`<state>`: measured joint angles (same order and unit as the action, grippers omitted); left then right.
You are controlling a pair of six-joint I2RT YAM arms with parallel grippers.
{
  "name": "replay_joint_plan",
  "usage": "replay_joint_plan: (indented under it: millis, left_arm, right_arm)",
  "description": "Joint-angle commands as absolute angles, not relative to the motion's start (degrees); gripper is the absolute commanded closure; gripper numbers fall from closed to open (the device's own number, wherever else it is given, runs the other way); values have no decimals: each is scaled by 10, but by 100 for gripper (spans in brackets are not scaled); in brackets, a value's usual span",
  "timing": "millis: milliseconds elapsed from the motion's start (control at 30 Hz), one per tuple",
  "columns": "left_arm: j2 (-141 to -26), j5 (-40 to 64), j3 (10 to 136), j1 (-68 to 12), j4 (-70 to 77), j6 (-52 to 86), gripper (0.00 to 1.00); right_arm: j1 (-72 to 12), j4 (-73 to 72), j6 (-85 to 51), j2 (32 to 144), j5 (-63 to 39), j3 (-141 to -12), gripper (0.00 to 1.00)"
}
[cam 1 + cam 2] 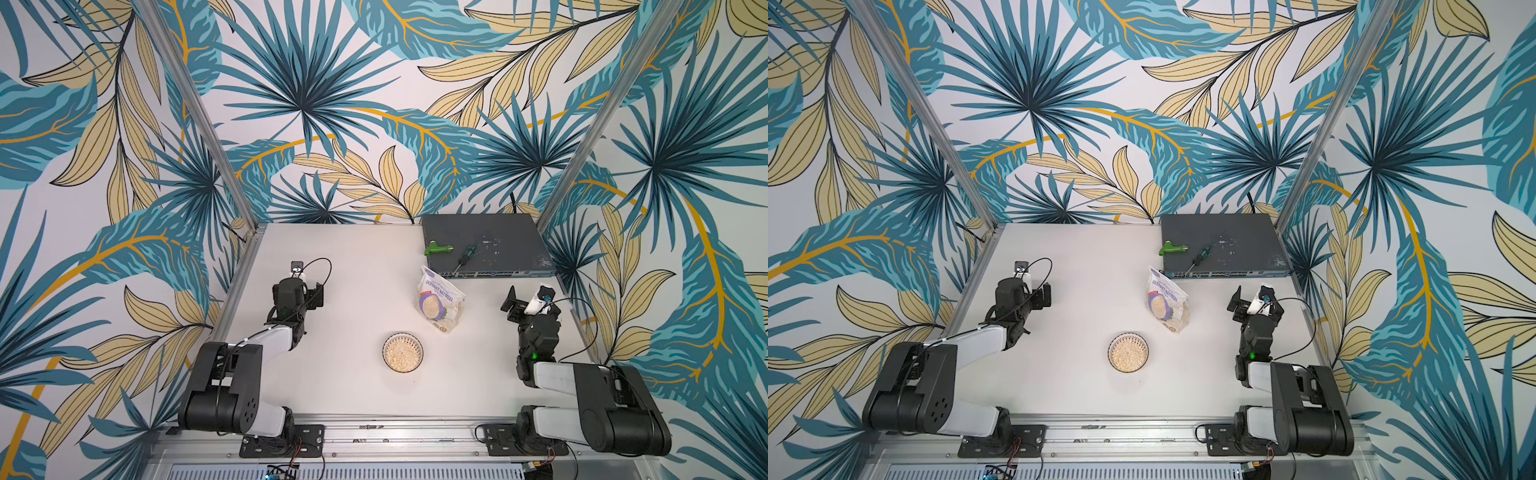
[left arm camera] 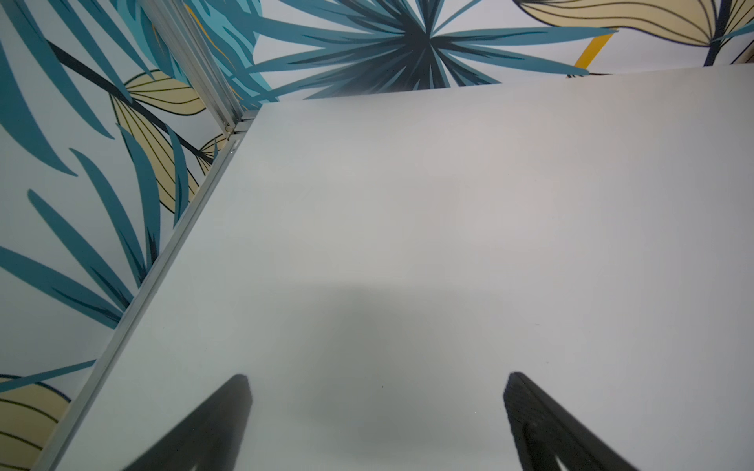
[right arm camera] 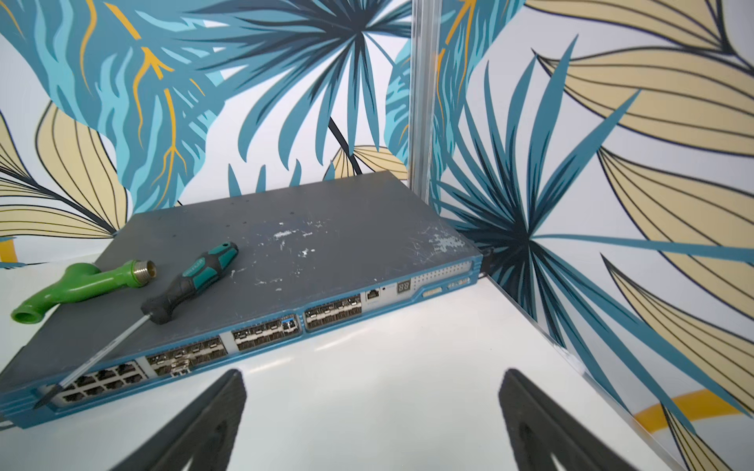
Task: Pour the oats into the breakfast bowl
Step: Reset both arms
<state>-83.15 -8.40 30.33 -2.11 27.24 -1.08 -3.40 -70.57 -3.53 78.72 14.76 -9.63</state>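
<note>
White table [image 1: 332,386] lies right in front of me, flat and plain. A little way in, close to the middle, sits the breakfast bowl [image 1: 385,353], small and round with a dark rim. It is full of the oats [image 1: 402,355], a flat heap of pale flakes. Next come my two pincers, one on each side, both well apart from the bowl. The left gripper [image 2: 377,385] hangs over bare table on the left side. In its wrist view the two black fingers [image 2: 228,407] are spread wide and there is only table between them. The right gripper [image 3: 372,381] is over on the right side. It is spread wide too, holds nothing, and looks toward the far right corner. A bit past the bowl and to its right is the oatmeal bag [image 1: 439,300], clear and crinkly with a purple and white label. Some flakes show inside it. The bag is near the bowl but does not touch it, and it is free of both pincers. Farther back, in the far right corner, lies a flat grey box [image 1: 498,239] with rows of little plug holes along its front. On top of it rest a green pipe piece [image 1: 437,249] and a screwdriver [image 1: 465,257] with a black and teal handle. The metal tip of the screwdriver pokes out over the front edge of the box. Behind it all stand walls [image 1: 307,104] covered in big blue and tan leaves.
</note>
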Motion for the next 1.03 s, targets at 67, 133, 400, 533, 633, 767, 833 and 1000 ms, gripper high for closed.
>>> replay_joint_plan:
  millis: [67, 133, 400, 533, 633, 767, 833, 1000]
  left_arm:
    - [-853, 5, 282, -11, 373, -33, 0]
    - [-853, 0, 270, -11, 391, -31, 0]
    - [-870, 5, 236, -12, 468, -36, 0]
    - [-868, 5, 237, -12, 458, -36, 0]
    - [-867, 4, 237, -13, 457, -36, 0]
    - [-868, 4, 238, -13, 456, -36, 0]
    - [-867, 5, 238, -13, 457, -36, 0]
    - [-868, 4, 238, -13, 456, -36, 0]
  right_arm:
    - [-32, -829, -4, 876, 103, -101, 0]
    - [-31, -777, -8, 870, 99, -117, 0]
    - [-24, -777, -13, 870, 92, -119, 0]
    - [-24, -776, -13, 870, 92, -119, 0]
    - [-24, -777, -13, 870, 93, -118, 0]
    - [-24, -777, -12, 869, 92, -119, 0]
    - [-24, -777, -12, 870, 92, -118, 0]
    - [-24, -778, -12, 869, 92, -118, 0]
